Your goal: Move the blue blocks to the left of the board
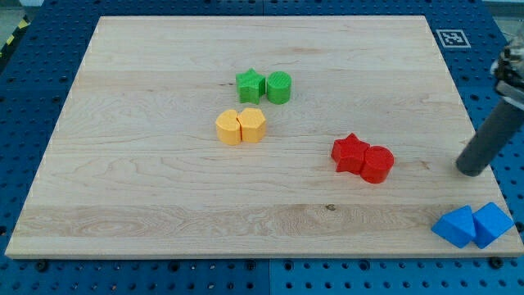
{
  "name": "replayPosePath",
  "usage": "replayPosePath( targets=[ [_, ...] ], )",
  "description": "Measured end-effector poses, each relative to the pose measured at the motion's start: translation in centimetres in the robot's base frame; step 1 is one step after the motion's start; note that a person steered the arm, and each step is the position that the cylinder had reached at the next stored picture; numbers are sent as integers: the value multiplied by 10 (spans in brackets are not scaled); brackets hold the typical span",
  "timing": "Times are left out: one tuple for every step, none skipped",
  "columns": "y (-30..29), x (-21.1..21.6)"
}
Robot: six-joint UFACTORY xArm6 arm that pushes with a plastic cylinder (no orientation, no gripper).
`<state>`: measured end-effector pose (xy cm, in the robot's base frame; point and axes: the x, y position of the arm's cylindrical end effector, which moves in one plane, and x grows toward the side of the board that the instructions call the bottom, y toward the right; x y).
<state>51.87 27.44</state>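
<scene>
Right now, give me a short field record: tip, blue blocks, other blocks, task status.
tip: my tip at the view's right edge of the board, above the blue blocks, touching none
blue blocks: two, side by side at the view's bottom right corner, both on the board
green pair: top centre
yellow pair: centre
red pair: right of centre
status: blue not yet moved left

A lab bench is suggested: a wooden board (164,123) is laid on a blue pegboard (24,74), with a fiducial tag (452,38) far right.
</scene>
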Motion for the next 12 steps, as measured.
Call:
replayPosePath(
  targets=[
    [18,13],
    [27,27],
    [32,30],
    [26,31],
    [19,33],
    [19,34],
    [19,34],
    [19,35],
    [19,37],
    [19,37],
    [21,67],
    [22,80]
  ],
)
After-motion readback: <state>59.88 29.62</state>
